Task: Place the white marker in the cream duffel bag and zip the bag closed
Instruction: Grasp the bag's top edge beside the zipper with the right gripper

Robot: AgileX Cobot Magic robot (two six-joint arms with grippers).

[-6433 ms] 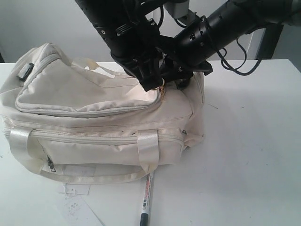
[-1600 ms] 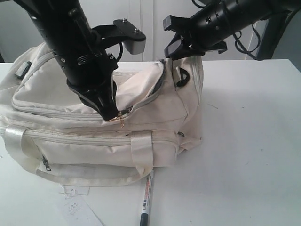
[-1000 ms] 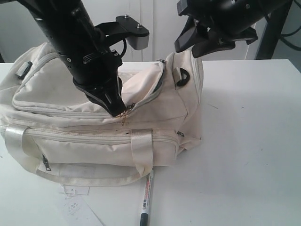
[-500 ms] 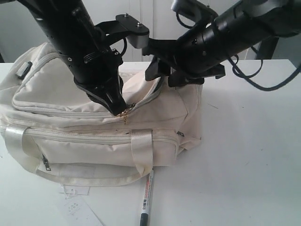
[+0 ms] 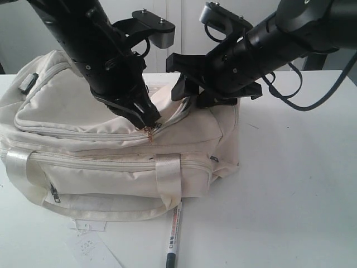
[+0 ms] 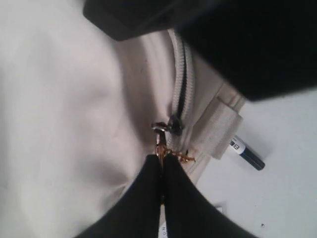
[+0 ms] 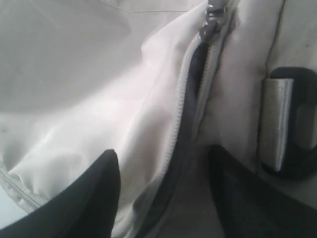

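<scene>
Pinches zipper pull (image 6: 163, 148) of cream duffel bag (image 5: 100, 162) in left gripper (image 6: 162, 164), fingers pressed together. Straddles part-open zipper (image 7: 184, 130) with right gripper (image 7: 162, 191), fingers spread. Leaves white marker (image 5: 174, 231) on table (image 5: 290, 184).

The black, tubular left arm (image 5: 83, 39) slopes down toward the middle. Its tapered black left gripper (image 5: 149, 121) points downward, with both fingers (image 6: 143, 198) pressed together at the tips. The black right arm (image 5: 295, 28) reaches in from the right at a shallow downward angle, and its black right gripper (image 5: 179, 75) has its two fingers (image 7: 94, 198) spread wide apart.
</scene>
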